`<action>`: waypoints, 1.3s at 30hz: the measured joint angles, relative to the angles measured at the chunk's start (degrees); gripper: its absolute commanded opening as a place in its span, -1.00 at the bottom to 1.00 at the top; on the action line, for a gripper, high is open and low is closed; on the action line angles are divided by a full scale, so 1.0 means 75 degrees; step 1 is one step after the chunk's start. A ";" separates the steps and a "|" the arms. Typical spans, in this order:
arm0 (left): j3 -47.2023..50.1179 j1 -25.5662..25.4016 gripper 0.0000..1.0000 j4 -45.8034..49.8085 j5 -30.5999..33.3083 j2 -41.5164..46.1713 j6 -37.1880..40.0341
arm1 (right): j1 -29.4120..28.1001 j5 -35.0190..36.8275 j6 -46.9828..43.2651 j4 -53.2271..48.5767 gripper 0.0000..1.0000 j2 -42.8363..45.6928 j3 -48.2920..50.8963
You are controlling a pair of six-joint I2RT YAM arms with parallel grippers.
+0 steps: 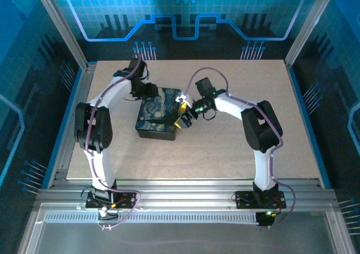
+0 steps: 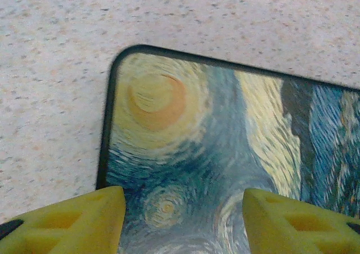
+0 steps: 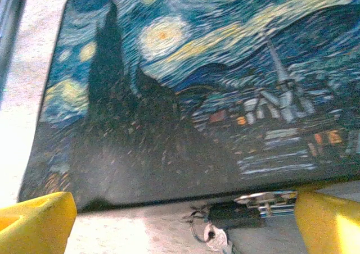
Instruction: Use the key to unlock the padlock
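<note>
The dark box (image 3: 185, 96) with the swirling painting print lies under both wrist cameras. A small dark padlock (image 3: 234, 212) hangs at its right edge from a silvery hasp (image 3: 264, 199). The pale key (image 3: 216, 237), on a thin ring, sits at the padlock's left end; whether it is inserted I cannot tell. My right gripper (image 3: 185, 220) is open, and its yellow fingers (image 3: 329, 223) stand wide on either side of padlock and key without touching them. My left gripper (image 2: 183, 214) is open over the box lid (image 2: 225, 141) near a corner, nothing between its fingers.
From above, the box (image 1: 159, 118) lies left of the middle of the pale tabletop (image 1: 225, 153), with the left gripper (image 1: 148, 91) at its far-left corner and the right gripper (image 1: 183, 114) at its right side. Aluminium frame rails (image 1: 180, 195) edge the table.
</note>
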State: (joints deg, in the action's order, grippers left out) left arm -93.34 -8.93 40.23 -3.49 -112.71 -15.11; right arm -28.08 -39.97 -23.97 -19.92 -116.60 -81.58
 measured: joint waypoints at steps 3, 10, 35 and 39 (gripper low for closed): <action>-0.0003 0.0146 0.17 0.0181 0.0029 0.0003 -0.0096 | -0.0501 0.0009 0.0350 0.0181 1.00 0.0219 0.0289; 0.0119 0.0277 0.18 0.0256 0.0073 0.0111 -0.0227 | -0.1233 0.0248 0.1483 0.0860 1.00 0.0525 0.0988; 0.0315 0.0737 0.16 0.0254 0.0085 0.0239 -0.0195 | -0.1988 0.4214 0.2687 0.4972 0.62 0.0219 0.2836; 0.0318 0.0737 0.16 0.0207 0.0085 0.0239 -0.0195 | -0.1996 0.4153 0.2556 0.5164 0.55 0.0105 0.2841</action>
State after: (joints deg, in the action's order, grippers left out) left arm -90.96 -3.40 41.78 -2.85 -110.91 -16.58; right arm -43.05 -8.82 -4.80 18.81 -115.81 -60.27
